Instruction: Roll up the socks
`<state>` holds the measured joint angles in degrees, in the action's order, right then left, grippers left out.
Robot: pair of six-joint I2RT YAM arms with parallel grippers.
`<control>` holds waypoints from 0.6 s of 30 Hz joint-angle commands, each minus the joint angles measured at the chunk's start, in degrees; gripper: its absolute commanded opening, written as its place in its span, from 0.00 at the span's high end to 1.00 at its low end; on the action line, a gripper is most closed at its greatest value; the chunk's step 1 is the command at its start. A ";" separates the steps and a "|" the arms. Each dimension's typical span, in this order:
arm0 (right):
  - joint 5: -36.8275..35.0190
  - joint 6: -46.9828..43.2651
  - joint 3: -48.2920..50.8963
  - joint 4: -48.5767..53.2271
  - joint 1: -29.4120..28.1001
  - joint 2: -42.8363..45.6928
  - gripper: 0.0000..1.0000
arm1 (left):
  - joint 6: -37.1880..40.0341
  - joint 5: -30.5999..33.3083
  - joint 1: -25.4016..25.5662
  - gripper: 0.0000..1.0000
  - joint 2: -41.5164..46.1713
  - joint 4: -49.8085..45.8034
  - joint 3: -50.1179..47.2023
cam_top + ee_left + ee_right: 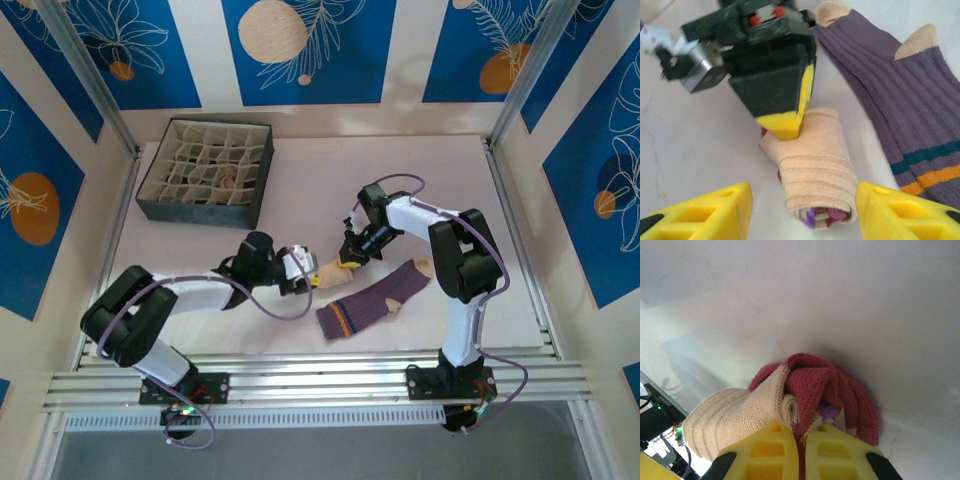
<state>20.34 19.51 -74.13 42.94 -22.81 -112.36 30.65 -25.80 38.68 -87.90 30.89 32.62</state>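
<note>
Middle of the bench [300, 200], near edge, and both arms meet over the cream sock [330, 272]. It lies as a tight roll on its side, ribbed cream outside, red and a touch of purple showing at the open end in the left wrist view.

The right gripper [352, 258] comes in from the far side and is clenched on that roll. In the right wrist view its 2 yellow fingers [775, 450] are pressed almost together, with a fold of red and cream fabric pinched between them. From the left wrist camera, the right gripper [787, 127] shows as a black wedge with a yellow tip, planted on the far end of the cream sock [815, 165].

The left gripper [305, 270] is released: its 2 yellow fingers [705, 212] stand wide, 1 on each side of the roll. The left one is clearly apart from the fabric; the right one is just beside it, and I cannot tell whether it touches.

The purple sock [375, 300] lies flat on the bench just right of the roll, ribbed, with tan toe and heel and teal and orange bands near the cuff. It is close to the roll but apart from it.

Far left on the bench, well apart, sits the dark box [195, 212], divided into a grid of small cells.
</note>
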 commanded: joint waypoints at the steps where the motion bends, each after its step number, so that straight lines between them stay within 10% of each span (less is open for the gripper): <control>1: -4.87 -1.73 0.00 5.50 0.39 -2.94 0.96 | 9.17 4.32 2.85 0.44 -0.37 0.28 1.12; 18: -1.90 -4.55 -1.15 8.26 0.63 -3.51 0.95 | 17.20 19.03 9.35 0.51 -15.96 5.99 4.56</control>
<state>20.60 16.99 -76.31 46.83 -22.46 -113.93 46.59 -11.84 47.33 -101.49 36.34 36.86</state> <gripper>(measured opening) 0.057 0.521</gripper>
